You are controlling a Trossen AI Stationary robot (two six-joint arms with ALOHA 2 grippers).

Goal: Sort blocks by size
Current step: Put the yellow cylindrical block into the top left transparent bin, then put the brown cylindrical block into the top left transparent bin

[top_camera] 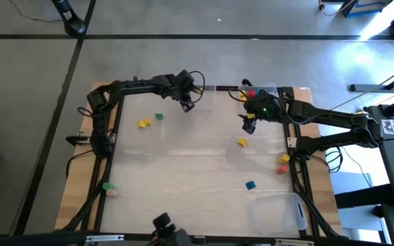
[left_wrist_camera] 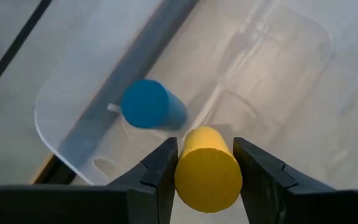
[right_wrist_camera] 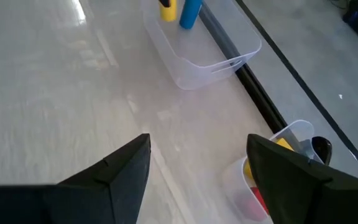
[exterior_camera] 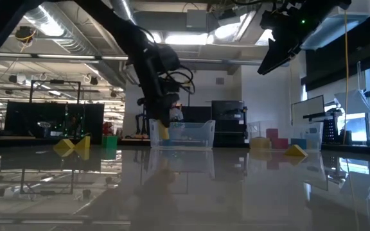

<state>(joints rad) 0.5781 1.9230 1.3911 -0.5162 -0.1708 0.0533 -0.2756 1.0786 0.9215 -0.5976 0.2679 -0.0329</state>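
Observation:
My left gripper (left_wrist_camera: 205, 149) is shut on a yellow cylinder block (left_wrist_camera: 207, 177) at the table's far edge, over a clear bin (left_wrist_camera: 48, 124). A blue cylinder block (left_wrist_camera: 149, 104) lies in that bin. In the high view this gripper (top_camera: 187, 104) is at the back centre. My right gripper (top_camera: 250, 124) hangs open above the table right of centre, with nothing between its fingers (right_wrist_camera: 123, 171). Loose blocks rest on the table: yellow (top_camera: 144, 123), green (top_camera: 159, 117), yellow (top_camera: 242, 142), blue (top_camera: 250, 184). My left gripper pinches the yellow cylinder by its curved sides (left_wrist_camera: 182, 168), one finger on each side. The fingers slant down toward the far edge and lie along the cylinder, whose round end faces back at the wrist. The block (exterior_camera: 164, 133) hangs at the bin's height; whether it touches the bin's floor, I cannot tell.
A second clear bin (right_wrist_camera: 291, 134) at the back right holds yellow and red blocks. A third clear bin (top_camera: 279, 212) lies at the near right corner. More blocks sit at the right edge (top_camera: 283, 158) and the near left edge (top_camera: 107, 185).

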